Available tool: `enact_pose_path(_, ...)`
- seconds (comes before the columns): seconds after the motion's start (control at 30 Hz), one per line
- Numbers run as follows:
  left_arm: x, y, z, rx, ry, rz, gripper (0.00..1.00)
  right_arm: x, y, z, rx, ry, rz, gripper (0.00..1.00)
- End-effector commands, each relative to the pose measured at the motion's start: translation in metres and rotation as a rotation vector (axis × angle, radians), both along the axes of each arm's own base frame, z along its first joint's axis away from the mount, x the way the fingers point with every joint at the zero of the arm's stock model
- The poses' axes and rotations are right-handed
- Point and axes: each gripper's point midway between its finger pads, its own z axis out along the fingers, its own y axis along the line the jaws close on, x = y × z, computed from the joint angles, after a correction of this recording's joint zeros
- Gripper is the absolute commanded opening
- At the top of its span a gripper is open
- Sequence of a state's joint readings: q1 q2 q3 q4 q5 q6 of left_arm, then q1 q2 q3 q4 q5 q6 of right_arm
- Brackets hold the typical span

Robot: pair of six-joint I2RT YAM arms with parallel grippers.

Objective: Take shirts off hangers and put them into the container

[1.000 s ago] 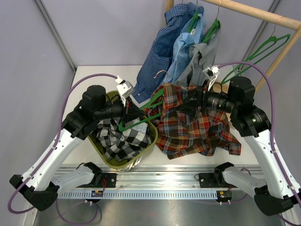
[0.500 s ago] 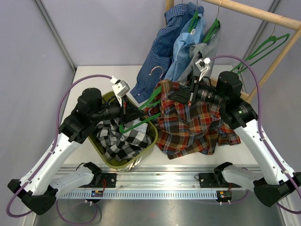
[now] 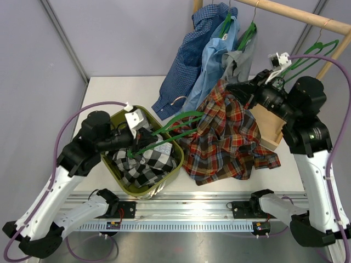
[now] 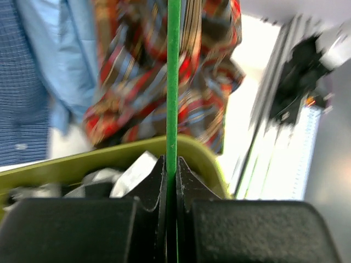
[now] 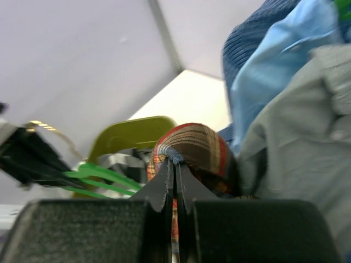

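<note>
Progress: black-and-white check shirt (image 3: 140, 164) lies in olive-green plastic tub (image 3: 176, 162), 8 o'clock. I hold left gripper (image 4: 171, 164) clamped on thin green hanger (image 3: 164, 129) and right gripper (image 5: 174, 170) pinching red plaid shirt (image 3: 225, 142), centre, not yet freed, I judge. Dark-blue small-check shirt (image 3: 189, 60), light-blue shirt (image 3: 211, 60) and grey shirt (image 3: 238, 63) hang at 12 o'clock.

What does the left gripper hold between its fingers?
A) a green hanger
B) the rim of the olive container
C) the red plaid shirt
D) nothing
A: in the left wrist view the left gripper is shut on the thin bar of the green hanger.
</note>
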State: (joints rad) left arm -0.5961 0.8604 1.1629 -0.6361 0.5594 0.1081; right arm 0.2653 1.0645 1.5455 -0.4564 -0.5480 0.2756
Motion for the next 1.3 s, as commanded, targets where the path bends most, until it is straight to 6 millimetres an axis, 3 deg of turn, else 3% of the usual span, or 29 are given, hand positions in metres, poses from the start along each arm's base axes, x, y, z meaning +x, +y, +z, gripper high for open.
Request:
enact_pose_path(0.0,-0.016,0.027,0.026,0.045,-0.251,-0.012,0.0,-0.009,-0.039,0.019,-0.167,-0.202,-0.164,0.0)
enact_pose_path(0.2,-0.037,0.064,0.052,0.058,-0.42,0.071,0.0,-0.02,-0.063,-0.004,-0.353,-0.243,-0.217,0.0)
enact_pose_path(0.43,-0.052,0.089,0.092,0.049,-0.496,0.144,0.0,-0.032,-0.051,-0.076,-0.479,-0.144,-0.045,0.0)
enact_pose_path(0.63,-0.054,0.089,0.103,0.016,-0.51,0.145,0.0,-0.071,-0.031,-0.159,-0.556,-0.018,0.266,0.0)
enact_pose_path(0.77,-0.04,0.076,0.097,0.003,-0.486,0.14,0.0,-0.087,-0.03,-0.188,-0.593,-0.005,0.363,0.0)
enact_pose_path(0.83,-0.033,0.065,0.094,-0.008,-0.461,0.119,0.0,-0.098,-0.027,-0.189,-0.594,-0.026,0.417,0.03)
enact_pose_path(0.87,-0.029,0.059,0.097,-0.027,-0.466,0.11,0.0,-0.098,-0.027,-0.188,-0.595,-0.028,0.416,0.12)
enact_pose_path(0.9,-0.021,0.05,0.09,-0.024,-0.432,0.09,0.0,-0.094,-0.03,-0.185,-0.607,-0.036,0.393,0.24)
enact_pose_path(0.93,-0.018,0.043,0.094,-0.049,-0.424,0.078,0.0,-0.091,-0.032,-0.182,-0.621,-0.044,0.375,0.49)
enact_pose_path(0.97,-0.015,0.038,0.093,-0.052,-0.413,0.063,0.0,-0.088,-0.034,-0.178,-0.636,-0.055,0.354,0.55)
enact_pose_path(1.07,-0.007,0.02,0.088,-0.037,-0.375,-0.008,0.0,-0.081,-0.042,-0.151,-0.682,-0.133,0.296,0.65)
enact_pose_path(1.1,-0.01,0.016,0.093,-0.039,-0.382,-0.039,0.0,-0.084,-0.04,-0.13,-0.679,-0.191,0.305,0.66)
enact_pose_path(1.17,-0.006,0.013,0.085,0.009,-0.364,-0.068,0.0,-0.097,-0.037,-0.12,-0.667,-0.196,0.35,0.69)
enact_pose_path(1.2,-0.007,0.012,0.084,0.02,-0.365,-0.083,0.0,-0.106,-0.031,-0.103,-0.641,-0.246,0.387,0.7)
enact_pose_path(1.27,-0.009,0.013,0.081,0.048,-0.378,-0.107,0.0,-0.122,-0.026,-0.096,-0.611,-0.252,0.451,0.73)
